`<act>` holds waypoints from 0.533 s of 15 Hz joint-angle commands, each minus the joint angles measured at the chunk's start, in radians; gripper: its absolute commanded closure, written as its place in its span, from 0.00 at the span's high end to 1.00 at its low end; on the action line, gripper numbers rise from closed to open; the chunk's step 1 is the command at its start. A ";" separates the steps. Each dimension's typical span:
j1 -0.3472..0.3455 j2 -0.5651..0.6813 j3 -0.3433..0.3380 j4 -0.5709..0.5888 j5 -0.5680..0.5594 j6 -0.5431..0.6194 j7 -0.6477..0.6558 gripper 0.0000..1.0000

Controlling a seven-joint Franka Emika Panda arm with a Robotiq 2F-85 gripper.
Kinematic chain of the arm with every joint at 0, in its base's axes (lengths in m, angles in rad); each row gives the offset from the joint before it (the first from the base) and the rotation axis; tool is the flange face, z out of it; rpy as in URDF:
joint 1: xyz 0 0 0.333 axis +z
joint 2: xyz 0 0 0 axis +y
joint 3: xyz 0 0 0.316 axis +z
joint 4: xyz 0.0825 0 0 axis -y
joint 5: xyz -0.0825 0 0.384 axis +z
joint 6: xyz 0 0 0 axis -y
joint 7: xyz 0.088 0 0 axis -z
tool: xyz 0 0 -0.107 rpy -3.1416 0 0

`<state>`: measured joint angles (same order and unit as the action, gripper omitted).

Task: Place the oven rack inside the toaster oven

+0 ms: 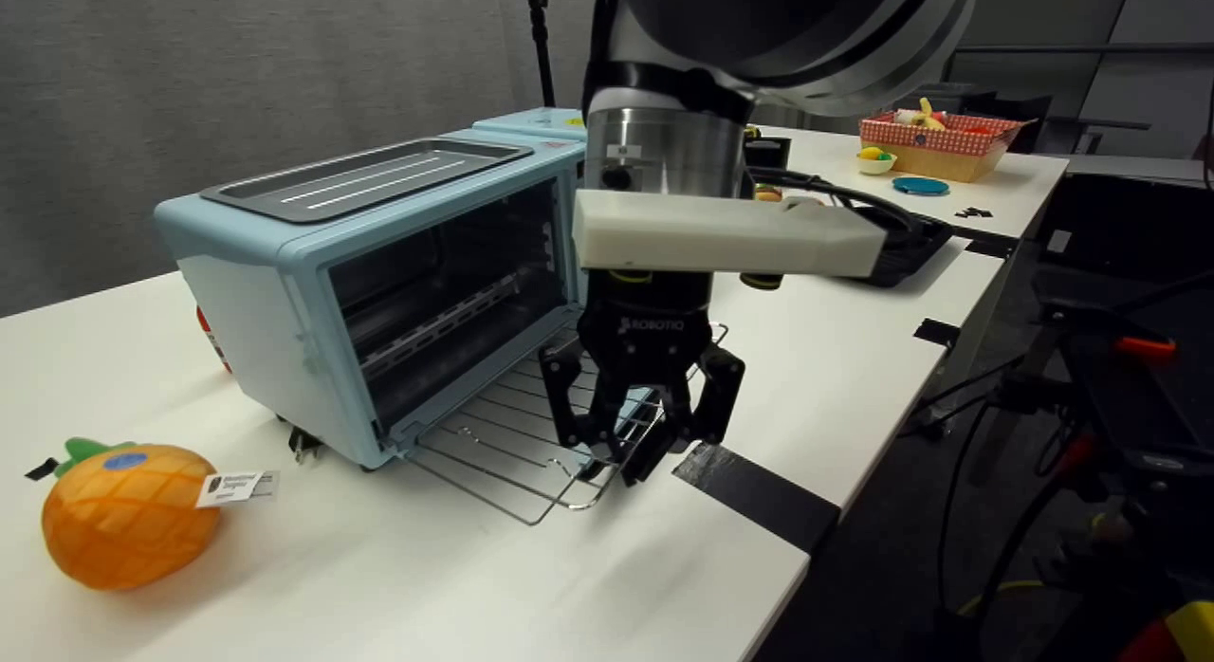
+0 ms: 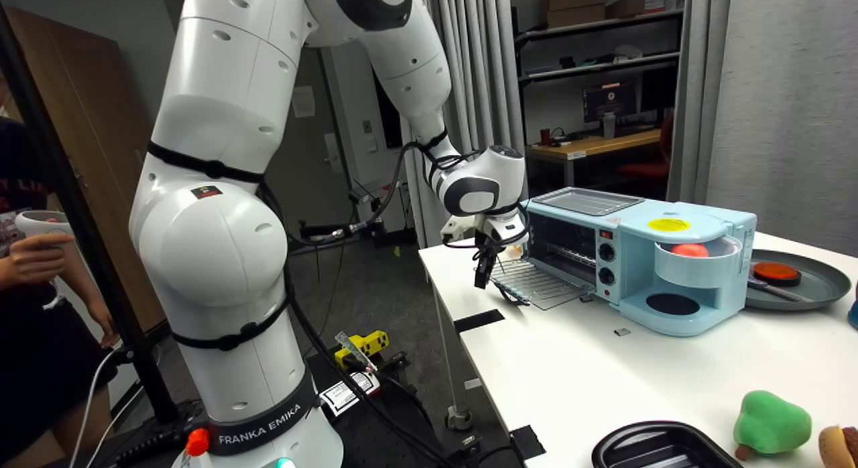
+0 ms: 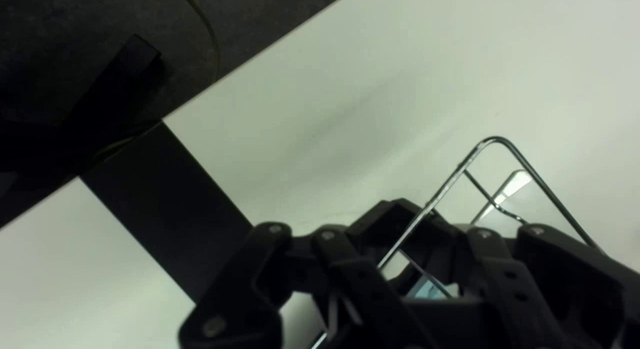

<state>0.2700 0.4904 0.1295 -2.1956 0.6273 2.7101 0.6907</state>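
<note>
The light blue toaster oven (image 1: 285, 235) stands with its door dropped and its dark inside showing; in an exterior view its knobs (image 2: 606, 263) face the table's near side. Over the lowered door lies the silvery wire oven rack (image 2: 536, 283), flat and outside the opening, its outer edge reaching past the door. At that outer edge my gripper (image 1: 631, 468) points down, fingers close together. In the wrist view a rack bar (image 3: 442, 189) runs diagonally between the fingers of the gripper (image 3: 392, 204), shut on it; the exact contact is hidden in the dark jaws.
A grey tray (image 1: 370, 178) rests on top of the oven. An orange pineapple toy (image 1: 128, 515) sits near its side. A grey pan (image 2: 801, 290), a black tray (image 2: 660, 431) and a green toy (image 2: 771, 421) are farther along the table. The table edge passes close by the gripper.
</note>
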 commanded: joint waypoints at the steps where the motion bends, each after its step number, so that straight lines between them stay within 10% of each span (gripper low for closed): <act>1: 0.023 -0.064 -0.012 -0.040 -0.052 0.027 0.049 0.02; 8: 0.032 -0.150 -0.007 -0.070 -0.147 0.068 0.113 0.02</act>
<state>0.2885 0.4002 0.1296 -2.2210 0.5306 2.7338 0.7563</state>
